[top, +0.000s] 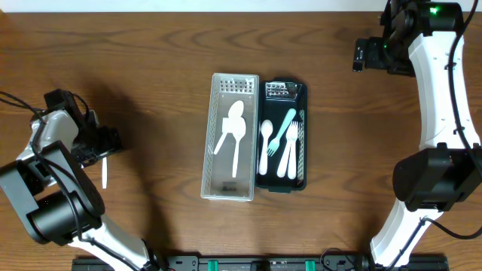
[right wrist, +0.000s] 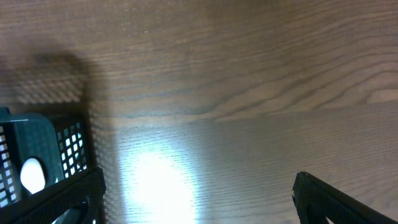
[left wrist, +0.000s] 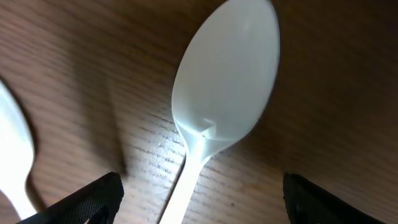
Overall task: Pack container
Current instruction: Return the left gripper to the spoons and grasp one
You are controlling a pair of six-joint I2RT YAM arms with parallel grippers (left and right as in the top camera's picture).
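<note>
A white plastic spoon [left wrist: 227, 74] lies on the wooden table, and its handle runs down between the fingers of my left gripper [left wrist: 199, 214]. That gripper is open and low over the spoon. In the overhead view the left gripper [top: 104, 143] covers the bowl and only the handle [top: 105, 175] shows. A second white utensil [left wrist: 13, 155] lies at the left edge of the left wrist view. A white basket [top: 214, 135] holds two white spoons [top: 233, 134]. A dark basket [top: 303, 135] beside it holds spoons and forks. My right gripper [top: 367, 54] is open and empty.
The right wrist view shows bare wood under the right gripper [right wrist: 199, 202], with a corner of the dark basket [right wrist: 62, 146] at the left. The two baskets stand side by side at the table's centre.
</note>
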